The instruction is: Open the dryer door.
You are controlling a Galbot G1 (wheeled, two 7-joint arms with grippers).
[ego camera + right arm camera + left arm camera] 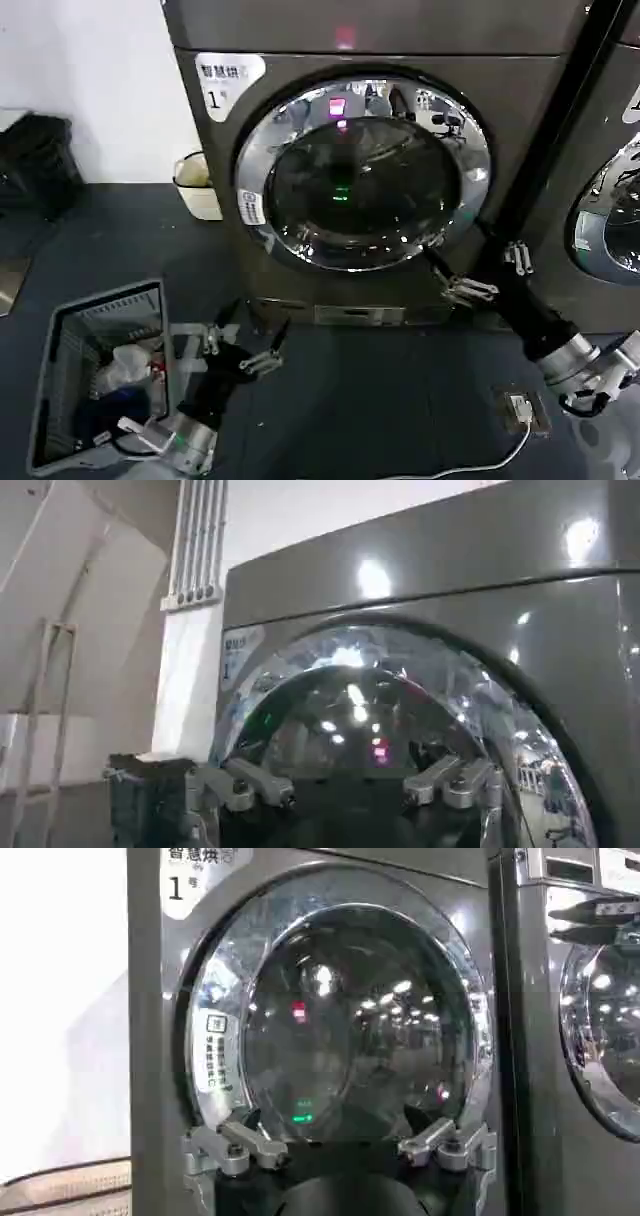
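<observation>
Dryer door (362, 172), head view: round, chrome-rimmed, dark tinted glass, seated closed in the grey machine (540, 110) marked "1". Right gripper (480, 272), fingers apart, sits near the door's lower right rim. Left gripper (245, 340) hangs low, fingers apart.

Left wrist view: door (340, 1018) ahead, fingers (235, 1145) spread.

Right wrist view: rim (420, 670) close, fingers (250, 785) spread.

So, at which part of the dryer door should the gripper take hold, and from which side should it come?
Probably the chrome rim of the dryer door on its right edge, coming from the right. The sticker sits on the rim's left, and the open right gripper is already near the lower right rim, so the hinge may be on the left. No handle can be seen clearly. The open left gripper hangs low, away from the door.
</observation>
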